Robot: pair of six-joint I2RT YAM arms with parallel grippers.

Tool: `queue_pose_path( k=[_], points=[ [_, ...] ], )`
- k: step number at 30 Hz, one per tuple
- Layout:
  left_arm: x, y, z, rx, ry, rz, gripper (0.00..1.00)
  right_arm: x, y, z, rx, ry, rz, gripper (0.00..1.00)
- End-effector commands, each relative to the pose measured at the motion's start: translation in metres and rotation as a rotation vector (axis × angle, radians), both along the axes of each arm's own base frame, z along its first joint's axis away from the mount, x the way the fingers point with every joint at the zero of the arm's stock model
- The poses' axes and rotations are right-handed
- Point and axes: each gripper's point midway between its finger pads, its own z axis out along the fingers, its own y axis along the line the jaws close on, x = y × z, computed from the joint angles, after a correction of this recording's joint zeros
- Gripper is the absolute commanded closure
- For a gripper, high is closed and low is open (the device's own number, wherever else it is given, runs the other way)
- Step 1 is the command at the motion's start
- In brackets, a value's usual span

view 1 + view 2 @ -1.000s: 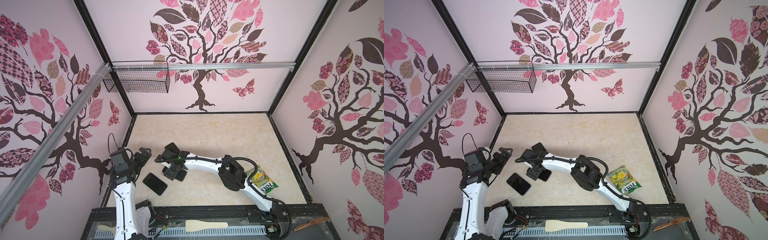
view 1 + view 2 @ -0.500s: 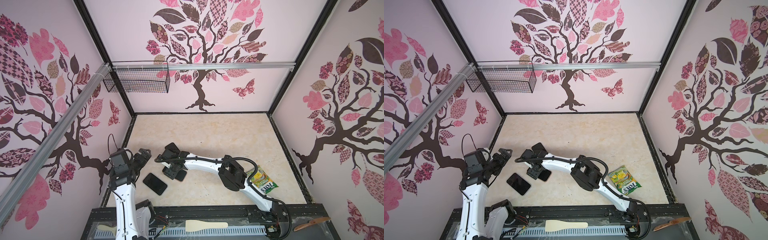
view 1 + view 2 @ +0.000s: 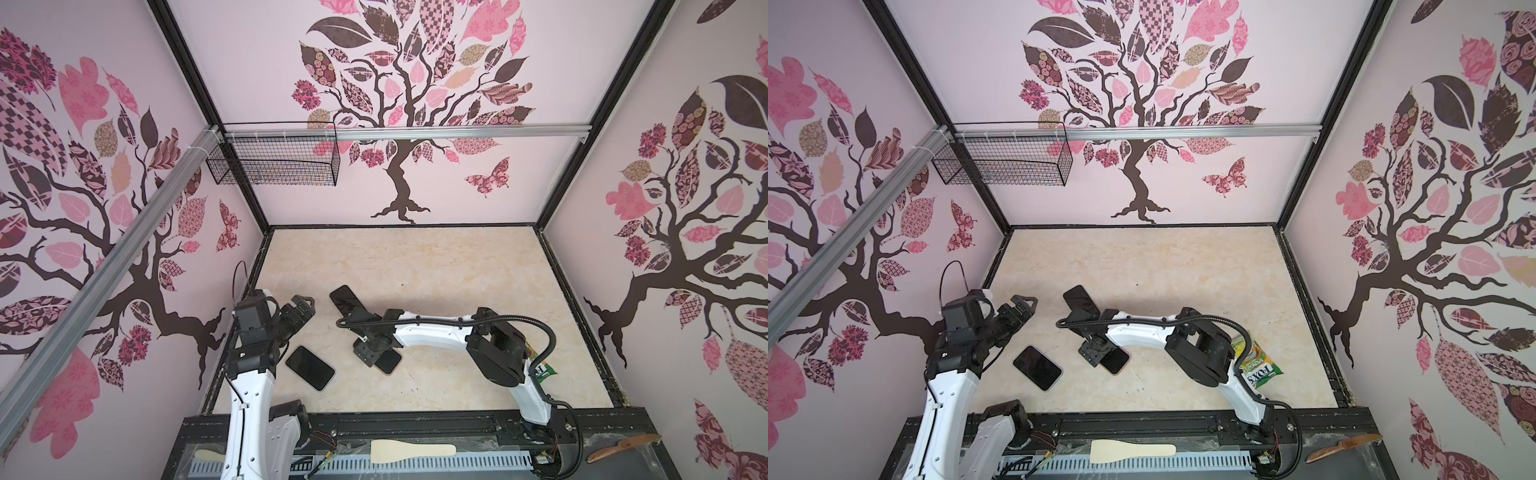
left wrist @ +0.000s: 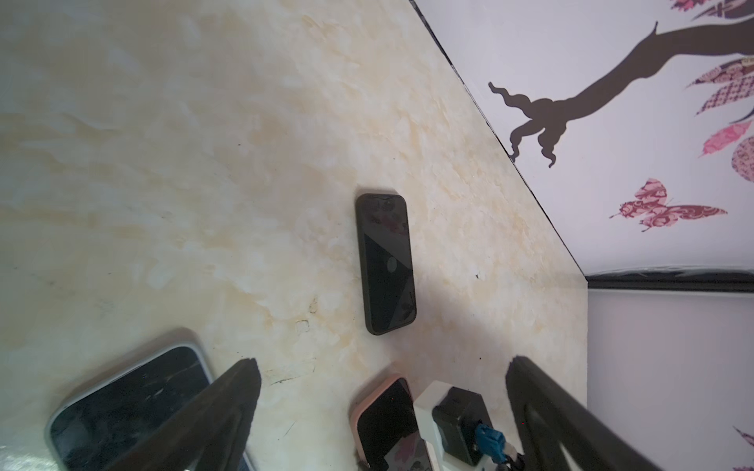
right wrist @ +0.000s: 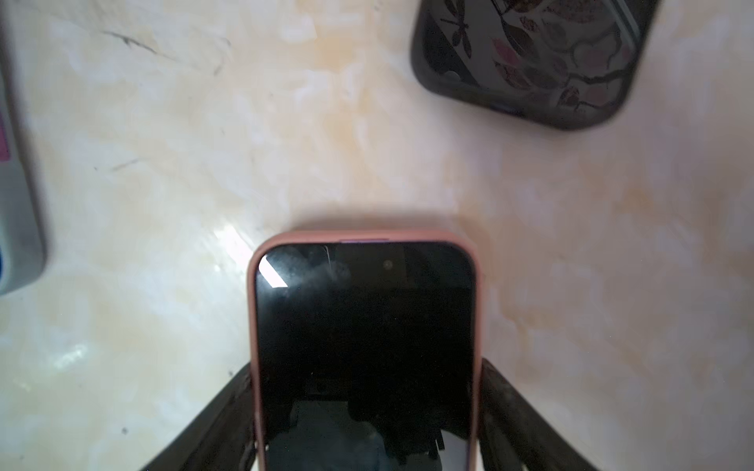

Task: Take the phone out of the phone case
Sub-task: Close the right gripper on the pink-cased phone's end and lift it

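**Cased phone lying flat, screen up**
The phone [image 5: 365, 346] has a dark, glossy screen with a bright glint at one corner. It sits fully inside a salmon-pink phone case [image 5: 367, 235], whose rounded rim wraps the visible end and both long sides. In both top views only one end of the phone [image 3: 390, 360] [image 3: 1117, 360] shows, on the beige tabletop [image 3: 436, 266], left of the middle and towards the near edge.

You're looking into a booth of pale pink walls [image 3: 311, 203] covered with brown tree decals [image 3: 401, 183] bearing pink patterned leaves. Underfoot lies a cream marbled floor slab [image 3: 415, 266]. A black wire mesh basket [image 3: 274, 164] hangs from a silver aluminium rail [image 3: 457, 132] across the back wall. Light is even.
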Motion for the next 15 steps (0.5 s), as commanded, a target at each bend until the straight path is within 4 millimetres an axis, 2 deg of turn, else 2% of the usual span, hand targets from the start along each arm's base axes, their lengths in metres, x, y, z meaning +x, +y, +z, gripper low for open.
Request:
queue_pose_path(
  k=[1,5,8,11,15],
  points=[
    [0.015,-0.01,0.024,0.026,-0.091,-0.016,0.02,0.028,-0.008,0.064,0.235,-0.039,-0.204,0.52],
    [0.023,-0.037,0.023,0.01,-0.117,-0.096,0.02,0.046,-0.043,0.071,0.445,0.094,-0.411,0.56],
    [0.028,-0.067,0.023,0.013,-0.139,-0.188,0.02,0.059,-0.072,0.072,0.629,0.216,-0.581,0.62],
    [0.026,-0.108,0.022,0.015,-0.167,-0.309,0.02,0.069,-0.103,0.073,0.765,0.287,-0.737,0.68],
    [0.022,-0.159,0.02,0.001,-0.217,-0.454,0.03,0.078,-0.136,0.082,0.858,0.272,-0.906,0.76]
  ],
)
